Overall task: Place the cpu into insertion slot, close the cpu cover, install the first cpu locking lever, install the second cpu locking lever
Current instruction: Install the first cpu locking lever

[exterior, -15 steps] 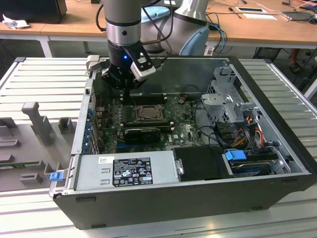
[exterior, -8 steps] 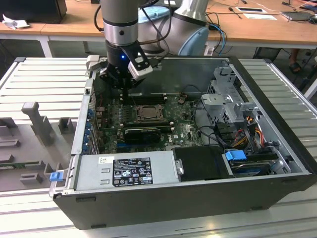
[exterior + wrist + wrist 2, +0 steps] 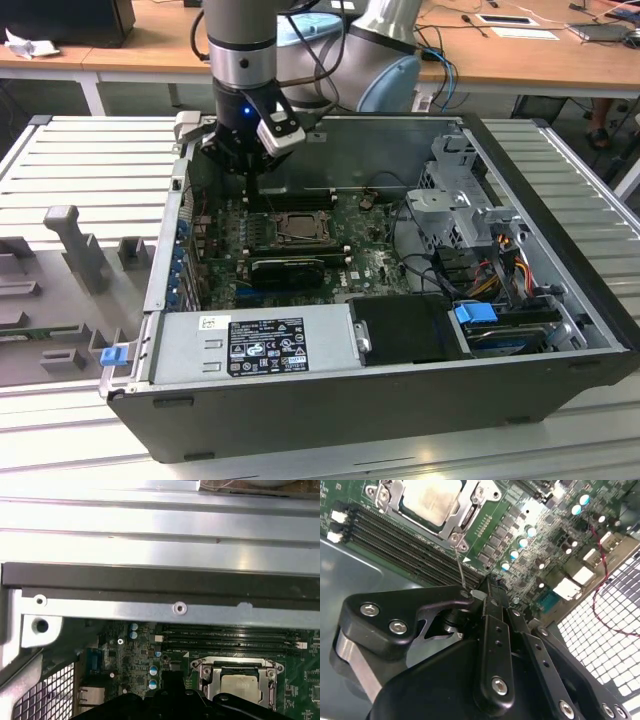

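Gripper [image 3: 487, 587], drawn closed, is set with its tips against the free end of a thin locking lever [image 3: 460, 562]; an actual pinch cannot be confirmed. Cpu [image 3: 430, 497] is seated in the insertion slot [image 3: 384, 496] at the middle of the board [image 3: 490, 532], under the lowered cpu cover [image 3: 465, 510]. Steady, low pressure along the lever's swing is advised; memory slots [image 3: 395, 537] and capacitors [image 3: 522, 542] are crowded alongside.

Cpu [image 3: 431, 497] and cpu cover [image 3: 465, 516] clipped by second wrist view's edge.
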Controlling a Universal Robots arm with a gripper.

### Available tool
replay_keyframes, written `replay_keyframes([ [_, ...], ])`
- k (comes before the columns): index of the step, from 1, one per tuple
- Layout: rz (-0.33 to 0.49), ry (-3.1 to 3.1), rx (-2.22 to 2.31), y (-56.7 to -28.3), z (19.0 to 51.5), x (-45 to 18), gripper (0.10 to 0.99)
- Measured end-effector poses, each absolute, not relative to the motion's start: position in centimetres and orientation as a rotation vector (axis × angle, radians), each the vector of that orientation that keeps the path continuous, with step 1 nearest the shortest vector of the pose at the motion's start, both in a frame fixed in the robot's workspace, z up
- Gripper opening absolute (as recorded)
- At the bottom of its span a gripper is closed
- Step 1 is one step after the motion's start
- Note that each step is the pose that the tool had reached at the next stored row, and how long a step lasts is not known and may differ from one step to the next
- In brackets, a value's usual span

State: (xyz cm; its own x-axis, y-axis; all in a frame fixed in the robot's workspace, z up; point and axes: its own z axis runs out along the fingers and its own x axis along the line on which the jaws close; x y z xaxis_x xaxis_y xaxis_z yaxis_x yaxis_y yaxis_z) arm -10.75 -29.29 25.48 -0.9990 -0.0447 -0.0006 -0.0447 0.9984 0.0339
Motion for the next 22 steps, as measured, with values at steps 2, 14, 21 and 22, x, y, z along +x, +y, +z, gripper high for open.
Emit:
replay_keyframes([
  [2, -0.053, -3.14, 0.071, -29.1, 25.5, -10.6, 0.106],
  [14, -0.053, -3.139, 0.07, -29.0, 25.2, -6.8, 0.106],
  [21, -0.096, -3.138, 0.07, -29.0, 25.0, -5.4, 0.106],
  [22, -0.109, -3.138, 0.07, -29.0, 24.9, -5.3, 0.106],
])
